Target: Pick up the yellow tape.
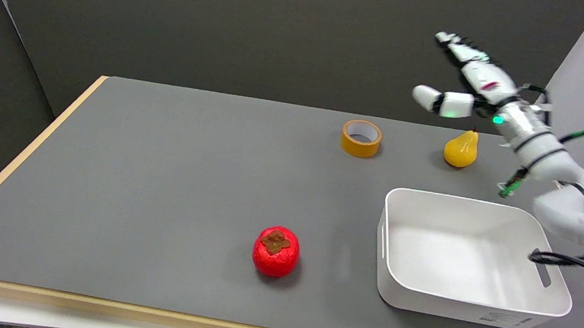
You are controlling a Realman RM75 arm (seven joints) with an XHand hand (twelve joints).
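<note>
Nothing is picked up yet: the yellow tape (361,137) lies flat on the table's (162,173) far side, while the right hand (463,79) hangs above the pear (461,148), fingers spread, empty.

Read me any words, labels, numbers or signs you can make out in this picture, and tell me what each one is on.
No text here can be read.
White bin: a small printed label on its near wall, too small and blurred to read.
Right hand: a small red mark on its back, too blurred to tell whether it is lettering.
Yellow tape, pear, red persimmon: no writing visible.
</note>
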